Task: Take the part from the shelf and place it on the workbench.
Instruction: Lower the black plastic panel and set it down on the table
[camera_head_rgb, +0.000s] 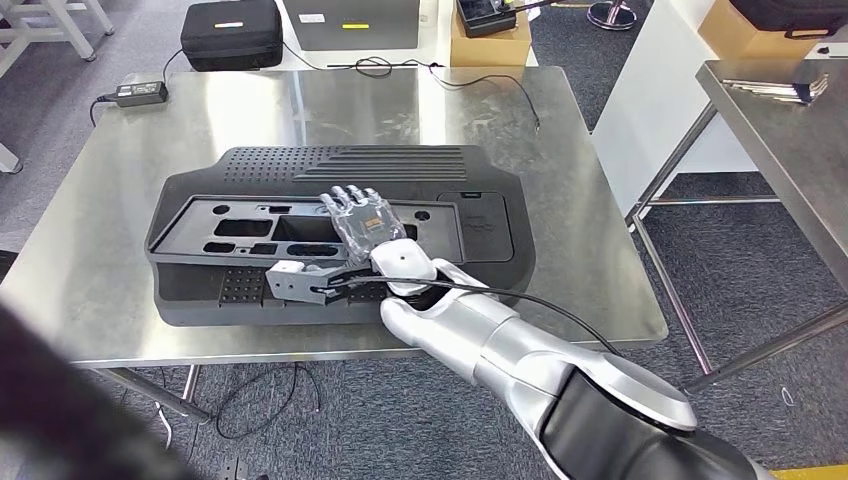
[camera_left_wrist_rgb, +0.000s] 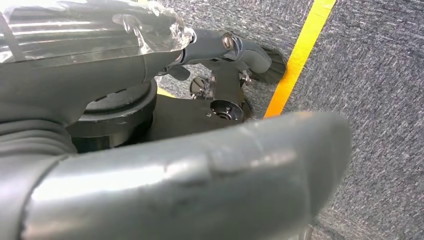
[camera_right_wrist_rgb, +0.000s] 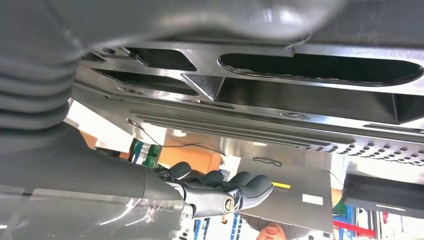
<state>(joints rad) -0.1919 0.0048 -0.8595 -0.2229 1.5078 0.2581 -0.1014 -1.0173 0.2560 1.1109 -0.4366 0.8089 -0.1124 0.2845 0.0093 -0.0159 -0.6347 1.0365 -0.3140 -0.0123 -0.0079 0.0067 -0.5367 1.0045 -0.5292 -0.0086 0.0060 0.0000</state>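
Black moulded plastic panel (camera_head_rgb: 340, 235) lies flat on the steel workbench (camera_head_rgb: 120, 250). Right hand (camera_head_rgb: 365, 222) hovers over its middle, fingers spread, holding nothing. Left hand (camera_left_wrist_rgb: 165, 165): state indeterminate.

From high on our body we are looking forward and down at the steel workbench (camera_head_rgb: 120, 270). Our right wrist camera is sitting close over the same large black perforated plastic panel (camera_head_rgb: 400, 165). Our left wrist camera is facing grey carpet (camera_left_wrist_rgb: 380, 75).
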